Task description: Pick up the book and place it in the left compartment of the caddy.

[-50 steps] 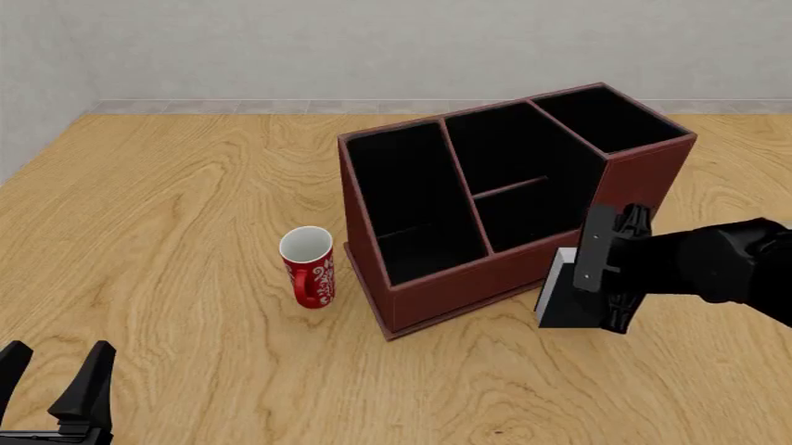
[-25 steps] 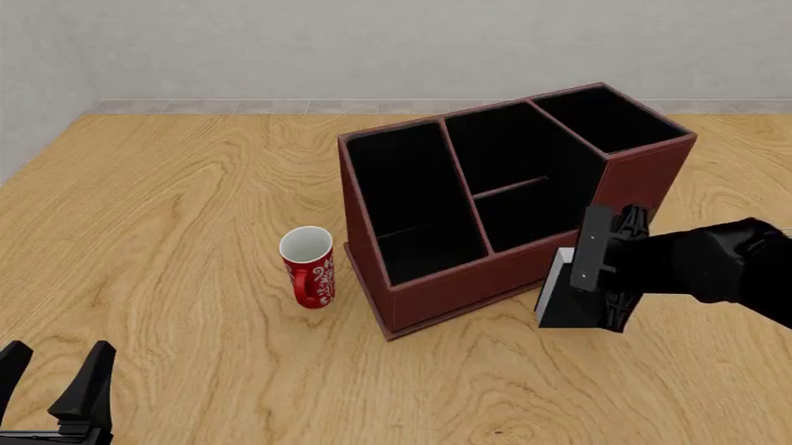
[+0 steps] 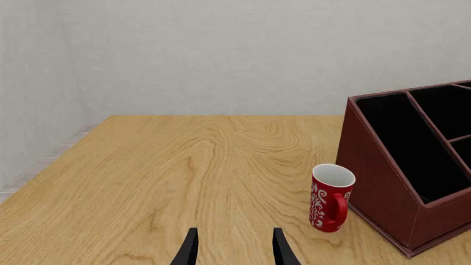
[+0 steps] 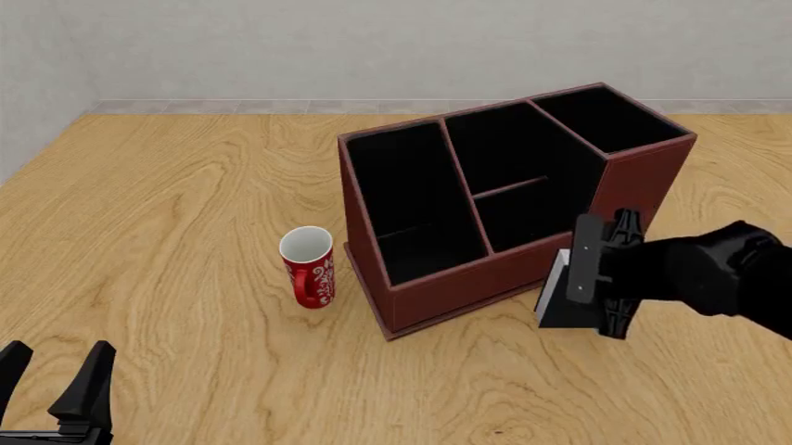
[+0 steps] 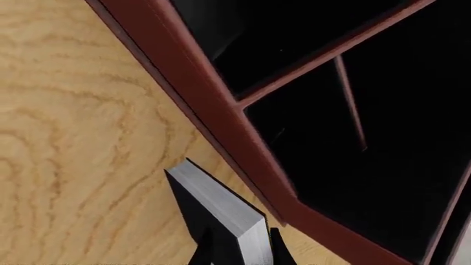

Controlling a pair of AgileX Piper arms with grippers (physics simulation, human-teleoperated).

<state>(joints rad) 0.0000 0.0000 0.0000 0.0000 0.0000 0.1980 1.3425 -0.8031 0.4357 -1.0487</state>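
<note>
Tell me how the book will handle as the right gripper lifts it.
The book looks like a thick hardcover, so probably stiff, not floppy. Its plain smooth cover may slip between the right gripper's narrow fingers. Held near one edge, it could swing or tilt beside the caddy.

Simulated tabletop scene: bare wooden table, plain grey wall.

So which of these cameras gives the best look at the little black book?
The right wrist view: the book fills the foreground, black cover and white page edges clear, between the right gripper's fingers. The front view shows it small, partly behind that gripper. The left wrist view misses it.
</note>
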